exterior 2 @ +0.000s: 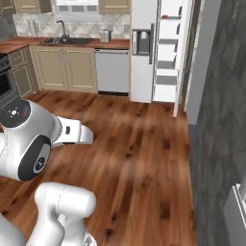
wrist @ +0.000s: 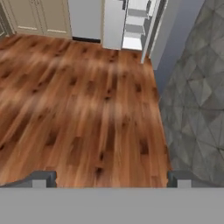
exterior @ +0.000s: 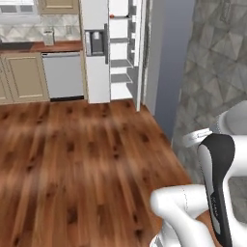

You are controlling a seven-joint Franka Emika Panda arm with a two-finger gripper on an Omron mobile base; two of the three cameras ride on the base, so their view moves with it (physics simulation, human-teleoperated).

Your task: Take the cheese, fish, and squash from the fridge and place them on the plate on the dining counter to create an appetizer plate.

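The fridge (exterior: 96,53) (exterior 2: 142,48) (wrist: 114,22) stands far across the wood floor. Its left door, with the dark dispenser panel, is closed. Its right side is open, showing white shelves (exterior: 120,62) (exterior 2: 167,62). A tiny reddish speck (exterior: 113,17) (exterior 2: 165,17) lies on an upper shelf, too small to identify. The cheese, fish and squash cannot be made out at this distance. The plate and the dining counter are out of view. My gripper (wrist: 111,179) hangs open over bare floor, nothing between its fingertips (wrist: 41,179).
Beige cabinets (exterior 2: 65,69) and a grey dishwasher (exterior: 62,75) (exterior 2: 112,72) line the back wall under a wooden counter with a sink (exterior 2: 67,41). A dark oven (exterior 2: 5,84) is at the left. A grey patterned wall (exterior: 212,72) (wrist: 192,96) bounds the right. Wood floor (exterior: 82,159) lies between.
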